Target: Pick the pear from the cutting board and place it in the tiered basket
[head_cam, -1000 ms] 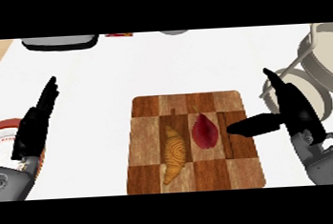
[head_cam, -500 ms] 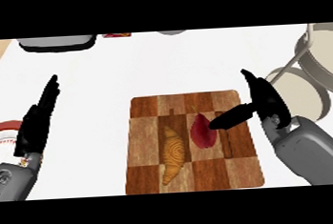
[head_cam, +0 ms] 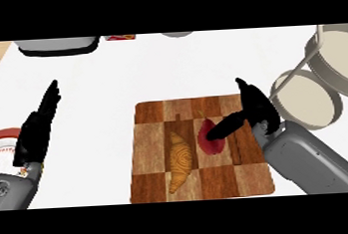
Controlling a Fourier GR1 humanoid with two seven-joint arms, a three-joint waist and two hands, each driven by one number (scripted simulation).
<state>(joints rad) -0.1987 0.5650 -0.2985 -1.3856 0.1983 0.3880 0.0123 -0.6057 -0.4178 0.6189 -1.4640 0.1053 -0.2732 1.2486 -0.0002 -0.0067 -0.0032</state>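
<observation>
- Right hand (head_cam: 255, 110) has moved in from the 3 o'clock edge of the cutting board (head_cam: 152, 186) over the last second. It now sits over the board's right column.
- Its thumb (head_cam: 225, 128) was short of the pear (head_cam: 210, 144) a second ago. It now lies across the pear's upper right part, seen from above; contact looks likely but can't be confirmed.
- Fingers (head_cam: 247, 94) are released: straight, pointing to 12 o'clock, not wrapped round the fruit. No grasp yet.
- Pear hasn't shifted: it lies on the board, just right of centre, at 3 o'clock of the croissant (head_cam: 180, 159) and just beside it.
- Tiered basket (head_cam: 304, 102) is off the board at 2 o'clock, on the desk (head_cam: 167, 69). Both trays look bare.
- Left hand (head_cam: 36, 133) is unchanged: resting at 9 o'clock, fingers released and pointing up, near the red plate (head_cam: 0, 140).
- Read: approach is done and the hand is at pre-grasp. Next step is to bring the fingers down on the pear's far side and close against the thumb.
- Risk: the croissant sits close on the 9 o'clock side, so a wide closure could nudge it.
- Transfer has not started; lift and carry to 2 o'clock remain.
</observation>
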